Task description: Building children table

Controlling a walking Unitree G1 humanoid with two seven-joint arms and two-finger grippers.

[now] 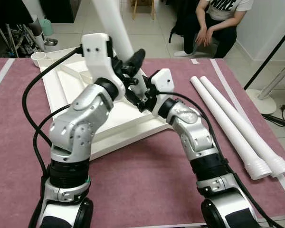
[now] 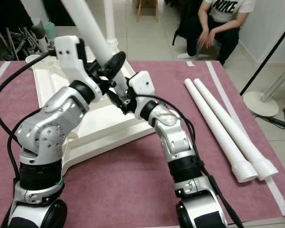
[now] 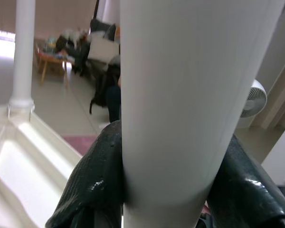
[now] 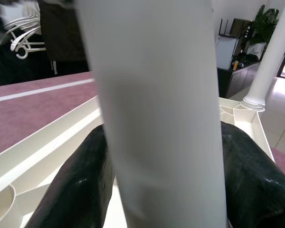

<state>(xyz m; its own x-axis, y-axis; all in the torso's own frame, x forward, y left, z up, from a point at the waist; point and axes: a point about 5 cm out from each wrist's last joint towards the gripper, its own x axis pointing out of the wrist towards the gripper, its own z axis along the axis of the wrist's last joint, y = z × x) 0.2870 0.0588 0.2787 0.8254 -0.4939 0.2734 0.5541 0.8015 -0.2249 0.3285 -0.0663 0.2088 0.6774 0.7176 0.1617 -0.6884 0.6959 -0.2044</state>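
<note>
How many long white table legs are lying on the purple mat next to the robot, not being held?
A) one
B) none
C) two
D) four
C: two loose long white tube-shaped table legs lie side by side on the purple mat to the robot's right, while the left pincer and right pincer both clamp another white leg standing over the upturned white plastic tabletop.
</note>
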